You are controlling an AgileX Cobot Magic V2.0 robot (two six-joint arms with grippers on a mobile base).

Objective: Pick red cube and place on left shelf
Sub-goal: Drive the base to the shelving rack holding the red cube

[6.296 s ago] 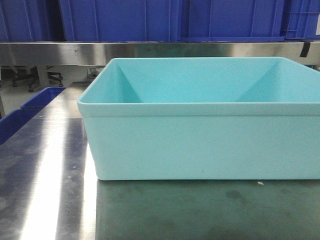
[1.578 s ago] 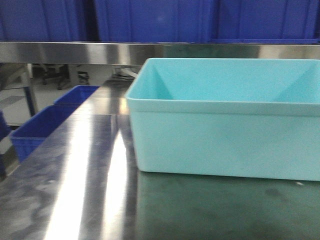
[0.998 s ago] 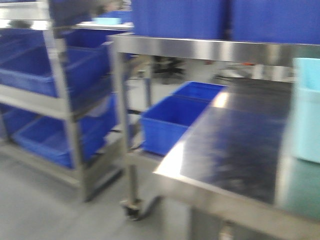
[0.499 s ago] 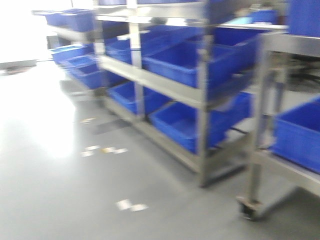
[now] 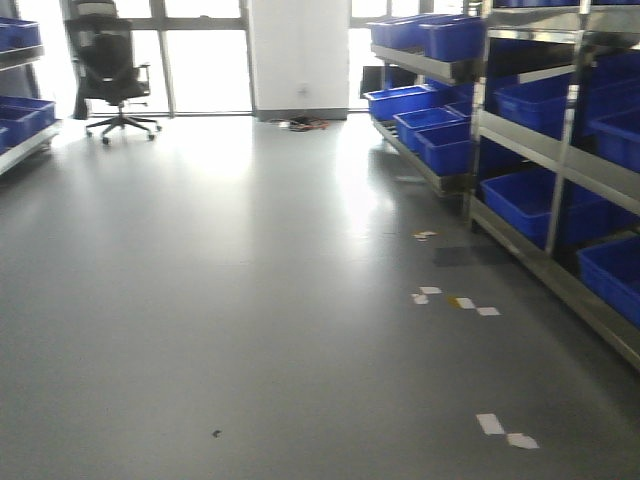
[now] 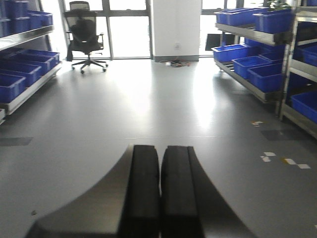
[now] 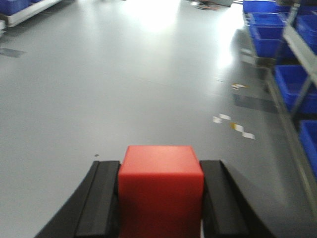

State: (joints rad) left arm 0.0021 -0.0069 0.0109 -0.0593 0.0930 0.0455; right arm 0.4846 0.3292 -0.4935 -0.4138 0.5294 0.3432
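The red cube (image 7: 161, 193) is clamped between the fingers of my right gripper (image 7: 161, 171). It is a plain, smooth-faced block that fills the whole gap, held out over bare grey floor. I judge the pick done and this the carry. My left gripper (image 6: 159, 148) is pressed closed on nothing. The left shelf (image 6: 29, 90), a steel rack loaded with blue crates (image 6: 12, 84), stands well off to my left, and another rack (image 5: 545, 150) stands on the right. Next the base must draw up to that left rack, and I need a free spot among the crates before letting go.
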